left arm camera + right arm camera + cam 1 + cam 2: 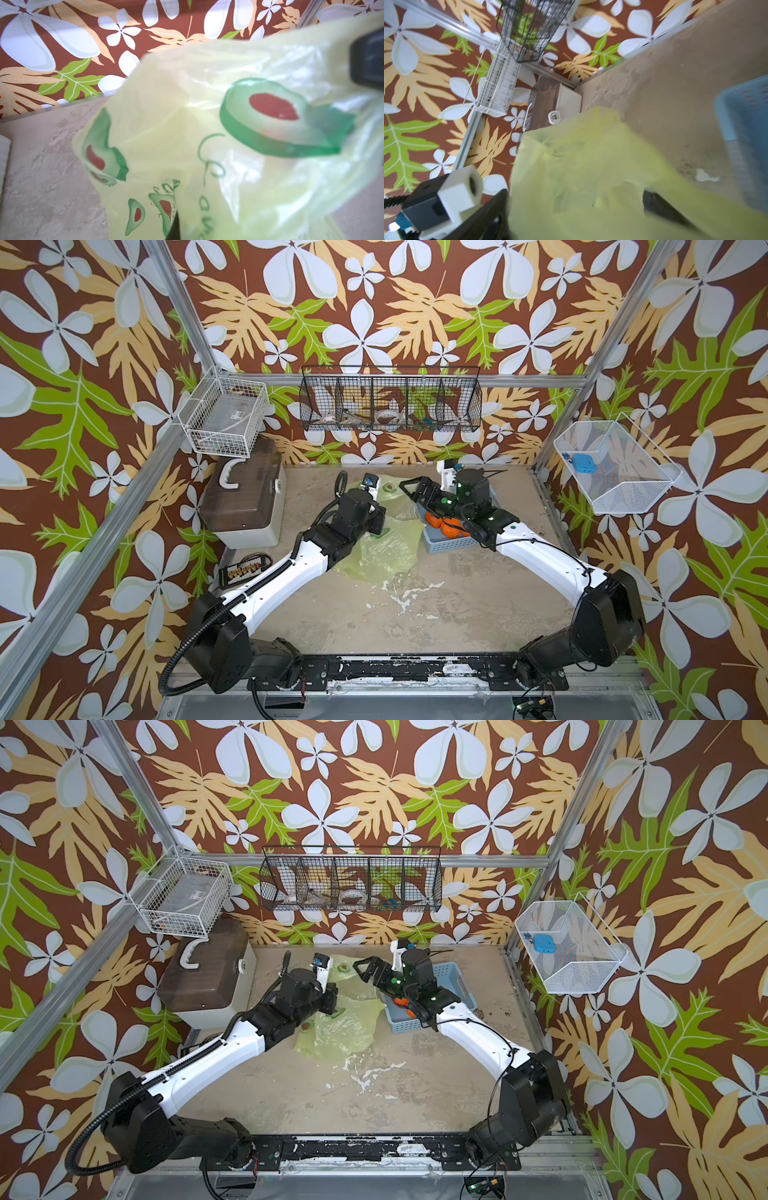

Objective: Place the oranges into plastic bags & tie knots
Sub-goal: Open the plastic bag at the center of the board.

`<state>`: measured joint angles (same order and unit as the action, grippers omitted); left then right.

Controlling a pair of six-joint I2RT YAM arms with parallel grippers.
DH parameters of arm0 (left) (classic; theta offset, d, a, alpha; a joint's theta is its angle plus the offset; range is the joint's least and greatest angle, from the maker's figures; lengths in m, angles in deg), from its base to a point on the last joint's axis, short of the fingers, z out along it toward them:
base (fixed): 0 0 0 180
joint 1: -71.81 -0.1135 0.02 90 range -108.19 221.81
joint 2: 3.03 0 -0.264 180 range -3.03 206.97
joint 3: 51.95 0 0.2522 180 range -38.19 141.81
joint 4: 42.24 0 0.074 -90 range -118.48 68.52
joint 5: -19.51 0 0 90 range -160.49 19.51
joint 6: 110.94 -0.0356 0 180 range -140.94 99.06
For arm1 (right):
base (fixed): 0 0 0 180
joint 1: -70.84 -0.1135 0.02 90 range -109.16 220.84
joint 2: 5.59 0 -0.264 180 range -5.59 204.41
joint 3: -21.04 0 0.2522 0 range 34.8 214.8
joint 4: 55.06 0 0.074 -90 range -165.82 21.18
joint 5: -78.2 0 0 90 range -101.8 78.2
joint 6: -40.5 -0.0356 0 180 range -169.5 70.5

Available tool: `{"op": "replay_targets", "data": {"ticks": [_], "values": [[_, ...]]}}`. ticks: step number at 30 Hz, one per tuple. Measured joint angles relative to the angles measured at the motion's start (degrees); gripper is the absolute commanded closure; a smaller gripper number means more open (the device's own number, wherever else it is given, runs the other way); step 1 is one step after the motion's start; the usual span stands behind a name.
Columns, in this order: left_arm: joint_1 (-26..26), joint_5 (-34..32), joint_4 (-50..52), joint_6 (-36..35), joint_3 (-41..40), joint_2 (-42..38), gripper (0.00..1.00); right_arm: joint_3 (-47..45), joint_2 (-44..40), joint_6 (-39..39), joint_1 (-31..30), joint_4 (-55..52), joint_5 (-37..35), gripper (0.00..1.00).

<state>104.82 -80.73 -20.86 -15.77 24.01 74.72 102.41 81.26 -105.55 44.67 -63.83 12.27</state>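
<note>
The bag (384, 549) hangs slack from the left gripper over the tabletop (436, 626), towards 12 o'clock of its centre in both top views; no orange is seen inside it. The oranges (446, 526) sit in the basket (442, 551) just beside the bag at its 3 o'clock and are partly hidden by the right arm. The left gripper (376, 529) stands at the bag's 10 o'clock edge. Its jaws are closed, and in the left wrist view film is pulled taut towards them, so a pinch on the bag is judged. The right gripper (409, 490) hangs over the bag's 1 o'clock end with jaws spread wide. Film is draped between them in the right wrist view, but nothing is clamped. The bag is to be treated as very light, limp and slippery: it is expected to collapse and slide unless pinched through bunched film at the mouth edge. The oranges are judged firm, smooth and prone to roll. Each is best taken across its widest part with moderate force, so that the skin is not bruised.
</note>
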Motion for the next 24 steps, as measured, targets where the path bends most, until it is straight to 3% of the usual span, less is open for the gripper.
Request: {"op": "replay_targets", "data": {"ticks": [6,11,18,24], "values": [[-2.97,6.29,3.78,-3.69,1.70,1.49,1.00,-6.32,-8.76,8.72,9.84,-5.66,7.80,0.04],[-3.10,8.17,6.32,-4.11,4.17,5.01,1.00,-4.44,-13.07,17.66,11.78,-12.07,1.38,0.05],[-3.17,8.83,10.86,-3.65,10.45,10.34,1.00,6.08,5.86,26.73,11.85,-23.17,-13.11,0.06],[-3.23,9.62,14.67,-2.21,14.27,12.90,1.00,17.66,20.22,32.11,9.22,-27.78,-20.04,0.06]]}}
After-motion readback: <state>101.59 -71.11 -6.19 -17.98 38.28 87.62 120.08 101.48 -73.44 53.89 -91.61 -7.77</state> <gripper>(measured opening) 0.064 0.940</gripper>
